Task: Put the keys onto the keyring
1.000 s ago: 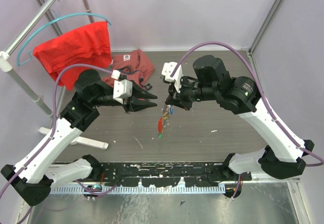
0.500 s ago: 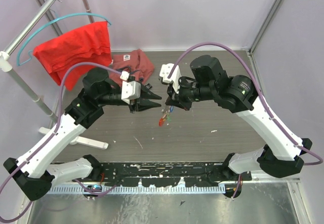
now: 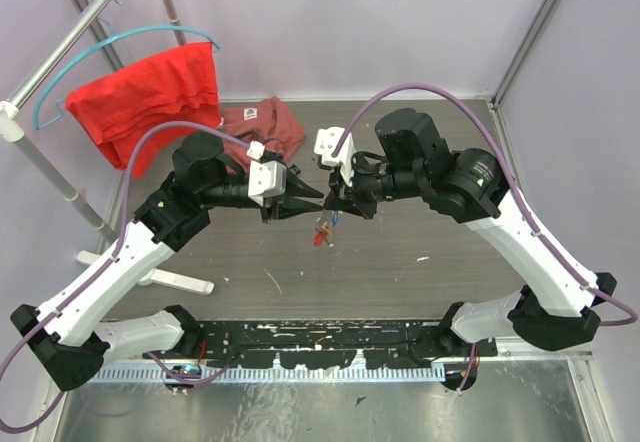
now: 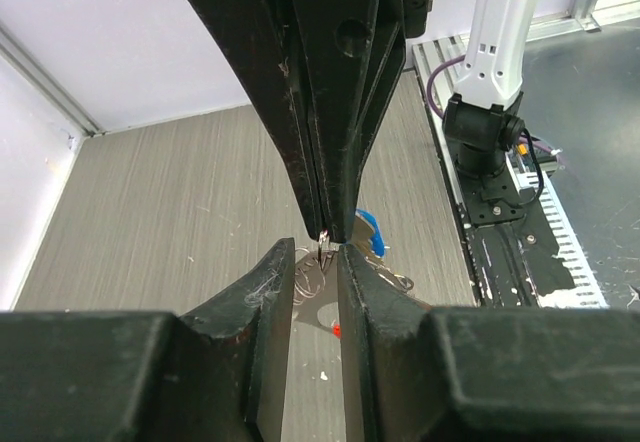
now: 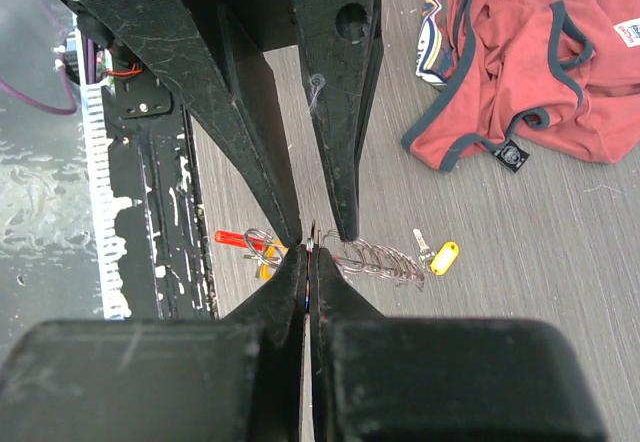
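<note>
Meeting tip to tip above the middle of the grey bench (image 3: 430, 232), reaching inward from either side. Pinching a thin wire loop of the keyring (image 5: 375, 259) in the right gripper (image 5: 308, 250), pressing its two fingers flat together with no gap showing. Holding the left gripper (image 4: 317, 258) spread, setting one finger on either side of the right gripper's narrow tip and closing on the wire loop. Letting the keyring dangle just under the two tips in the top view, bunching into a small cluster; hanging clear of the bench. Showing, from the right wrist, a coiled silvery run of ring, with the red tag (image 5: 232, 236) sticking out on one side and a yellow-headed key (image 5: 445, 256) on the other. Showing, from the left wrist, a blue-headed key (image 4: 368, 232) peeking out just beside the right gripper's tip. Sharing the bench with a faded red garment (image 3: 262, 127), crumpled farther back and well apart from both grippers. Working in front of a brighter red cloth (image 3: 150, 97) draped on a teal hanger (image 3: 120, 44) at the back left.
</note>
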Robot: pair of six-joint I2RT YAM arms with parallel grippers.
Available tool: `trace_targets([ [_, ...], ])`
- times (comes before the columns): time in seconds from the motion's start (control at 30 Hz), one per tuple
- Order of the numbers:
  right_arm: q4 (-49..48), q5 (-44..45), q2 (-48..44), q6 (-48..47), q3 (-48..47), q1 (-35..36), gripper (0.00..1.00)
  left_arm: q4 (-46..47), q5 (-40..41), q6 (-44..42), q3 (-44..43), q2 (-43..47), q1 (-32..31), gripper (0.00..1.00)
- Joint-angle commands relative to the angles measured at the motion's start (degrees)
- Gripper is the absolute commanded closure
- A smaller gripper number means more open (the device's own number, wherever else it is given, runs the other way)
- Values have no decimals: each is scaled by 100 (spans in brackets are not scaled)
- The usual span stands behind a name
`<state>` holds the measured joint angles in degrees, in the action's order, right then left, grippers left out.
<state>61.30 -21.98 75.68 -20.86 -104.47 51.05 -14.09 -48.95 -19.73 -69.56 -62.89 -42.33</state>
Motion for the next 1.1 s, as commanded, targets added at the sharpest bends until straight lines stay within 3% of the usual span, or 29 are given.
trace_targets([
  [0.0,-388,-160,-140,-66,-47,37,99,86,6,-8,-219,-25,-38,70],
  [0.13,-495,-128,-180,-55,13,39,99,92,-8,-5,-230,-38,-38,81],
  [0.23,-566,-90,-223,-42,39,33,99,64,-39,-8,-228,-37,-40,99],
  [0.33,-794,-34,-370,-11,182,33,95,121,-43,-31,-157,57,-39,100],
  [0.43,-1195,113,-625,65,457,37,71,544,57,128,119,262,-37,100],
  [0.5,-1501,212,-795,118,652,37,66,753,96,241,224,363,-34,100],
  [0.83,-2890,904,-1623,786,1535,37,63,1760,235,711,786,740,-39,100],
  [1.07,-4596,1509,-2103,3090,2619,16,59,2768,1164,1247,1308,991,-39,100],
])
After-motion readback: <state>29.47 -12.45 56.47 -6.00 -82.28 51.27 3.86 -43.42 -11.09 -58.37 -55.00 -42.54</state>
